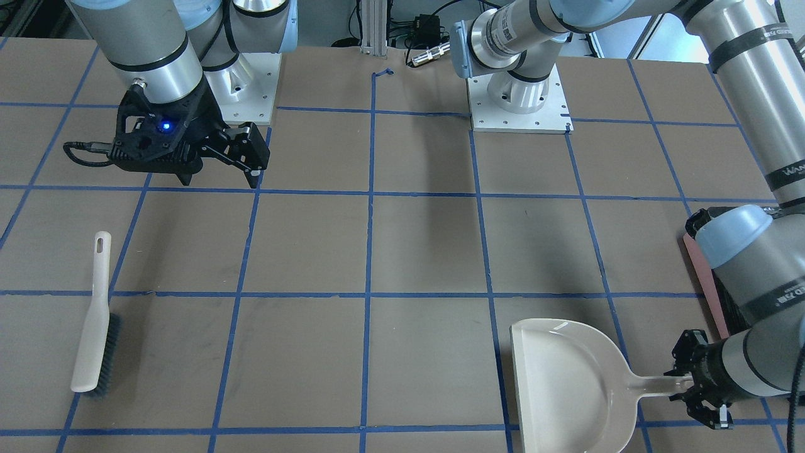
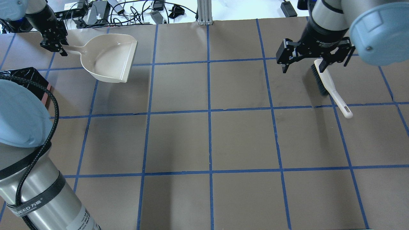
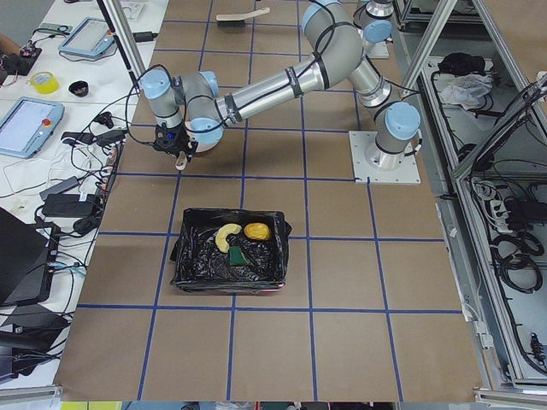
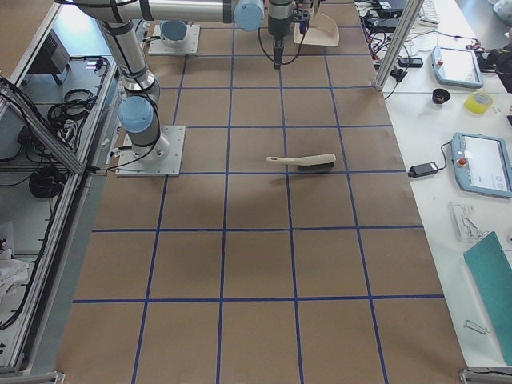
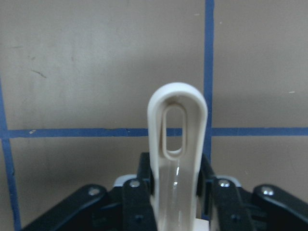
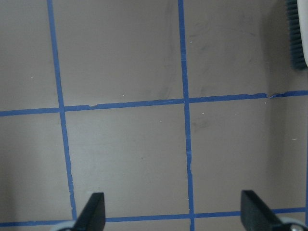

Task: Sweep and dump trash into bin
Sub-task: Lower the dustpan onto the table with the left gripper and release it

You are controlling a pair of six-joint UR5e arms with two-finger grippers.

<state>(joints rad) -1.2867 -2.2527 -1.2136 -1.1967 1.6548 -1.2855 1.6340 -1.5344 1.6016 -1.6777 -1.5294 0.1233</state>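
The trash lies inside the bin (image 3: 185, 256), a pink box lined with a black bag: the tan croissant (image 3: 226, 236), the amber pastry (image 3: 256, 231) and the green sponge wedge (image 3: 238, 255). The bin's pink edge shows beside my left arm (image 1: 703, 283). My left gripper (image 2: 52, 41) (image 1: 698, 387) is shut on the handle (image 5: 177, 144) of the beige dustpan (image 2: 108, 59) (image 1: 566, 377), which looks empty. My right gripper (image 2: 314, 62) (image 1: 220, 173) (image 6: 175, 214) is open and empty, hovering above the table near the brush.
The beige brush with dark bristles (image 2: 332, 86) (image 1: 94, 314) (image 4: 304, 162) lies flat on the table, its bristle end under my right gripper in the overhead view. Cables and devices line the table's far edge (image 2: 105, 9). The arm bases (image 1: 519, 100) stand on white plates.
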